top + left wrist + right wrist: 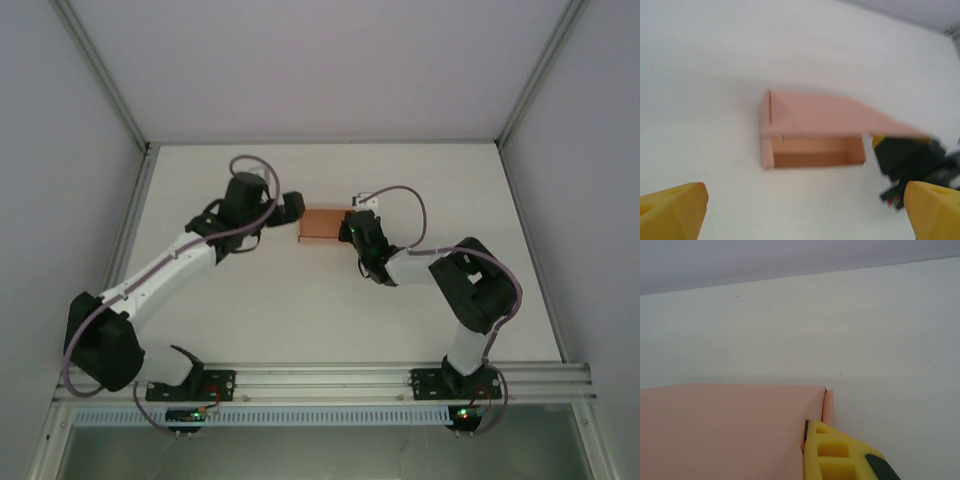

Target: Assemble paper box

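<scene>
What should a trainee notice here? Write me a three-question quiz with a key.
1. True or false: the left gripper is clamped on the paper box.
2. The box's lid flap is: A) raised over the open box, B) folded shut, C) torn off.
3. Which gripper pinches the flap?
Key: 1 false, it is open and clear of the box; 2 A; 3 the right gripper.

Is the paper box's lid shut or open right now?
Open: from the left wrist, the paper box shows its empty inside beneath the raised lid.
</scene>
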Motion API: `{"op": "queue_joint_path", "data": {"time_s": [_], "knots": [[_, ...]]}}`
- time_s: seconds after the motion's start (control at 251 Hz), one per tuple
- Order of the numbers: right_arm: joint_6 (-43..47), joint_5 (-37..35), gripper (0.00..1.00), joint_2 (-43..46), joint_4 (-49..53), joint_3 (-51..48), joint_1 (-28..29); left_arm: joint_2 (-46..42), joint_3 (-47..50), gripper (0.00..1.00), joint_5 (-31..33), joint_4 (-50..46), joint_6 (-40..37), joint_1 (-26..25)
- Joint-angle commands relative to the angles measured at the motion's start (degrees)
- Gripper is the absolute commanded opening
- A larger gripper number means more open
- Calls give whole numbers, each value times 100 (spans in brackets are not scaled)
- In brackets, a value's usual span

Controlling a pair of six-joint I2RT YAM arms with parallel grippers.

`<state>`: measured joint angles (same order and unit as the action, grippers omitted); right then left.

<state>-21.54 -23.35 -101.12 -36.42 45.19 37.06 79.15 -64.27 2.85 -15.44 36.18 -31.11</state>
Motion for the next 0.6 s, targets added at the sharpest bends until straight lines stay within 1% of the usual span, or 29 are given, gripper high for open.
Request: {"op": "queue_joint_path", "data": {"time_s": [0.0,0.1,0.223,0.311,0.383,0.455,0.499,0.595], "knots": [[95,367,4,-288,1089,-228,82,725,-520,99,-841,-149,-284,385],[176,348,5,-338,985,-267,91,1588,-1059,100,-1628,-61,-361,633],[167,371,5,-372,971,-309,82,2609,-1708,99,-2251,-155,-318,800],[194,409,6,-424,973,-297,82,3054,-1943,100,-2624,-136,-281,810],[190,406,7,-461,1026,-266,82,3251,-1933,95,-3045,15,-218,818],[197,366,7,-470,1035,-265,85,3341,-1816,89,-3127,119,-165,810],[198,336,7,-462,1047,-273,98,3360,-1722,89,-3017,150,-148,801],[196,407,8,-470,1057,-318,108,3396,-1561,81,-2976,190,-159,811]]}}
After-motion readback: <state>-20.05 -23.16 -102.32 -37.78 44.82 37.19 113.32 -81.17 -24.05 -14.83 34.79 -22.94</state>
